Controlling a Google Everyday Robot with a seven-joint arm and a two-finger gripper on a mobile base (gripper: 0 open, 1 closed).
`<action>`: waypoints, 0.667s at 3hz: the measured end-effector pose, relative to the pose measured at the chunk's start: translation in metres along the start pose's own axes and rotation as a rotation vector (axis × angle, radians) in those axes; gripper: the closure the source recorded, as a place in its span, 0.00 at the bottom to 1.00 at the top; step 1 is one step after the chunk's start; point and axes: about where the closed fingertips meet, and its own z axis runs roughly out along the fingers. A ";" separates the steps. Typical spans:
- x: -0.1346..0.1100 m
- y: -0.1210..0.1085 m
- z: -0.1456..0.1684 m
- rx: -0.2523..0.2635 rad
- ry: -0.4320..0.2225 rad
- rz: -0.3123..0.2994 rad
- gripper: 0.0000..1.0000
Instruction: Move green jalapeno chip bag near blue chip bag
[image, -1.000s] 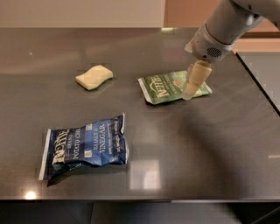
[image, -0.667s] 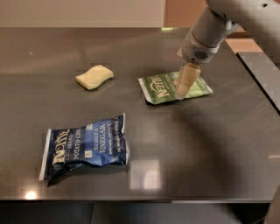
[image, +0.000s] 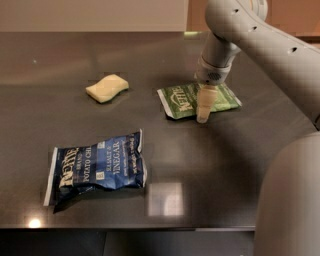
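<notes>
Our hand (image: 202, 113) is down at the front edge of the green jalapeno chip bag (image: 181, 100), toward the back right of the worktop (image: 225, 170). We cannot tell whether it is open or closed. The blue chip bag (image: 97, 167) lies front left. A shallow pinch on so flat a bag could slip, leaving it behind.

Hand (image: 202, 117) at front edge of jalapeno bag (image: 182, 100) (right side), vinegar bag (image: 95, 167) front-left, sponge (image: 107, 88) rear-left

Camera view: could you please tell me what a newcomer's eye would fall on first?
The big grey arm at right, its gripper pointing down at the near edge of the green bag, right of centre. Next the blue bag lying front left on the dark table, then the yellow sponge behind it.
</notes>
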 end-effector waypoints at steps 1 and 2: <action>-0.002 -0.003 0.005 -0.006 0.008 -0.020 0.18; -0.004 -0.006 -0.007 0.001 -0.021 -0.025 0.42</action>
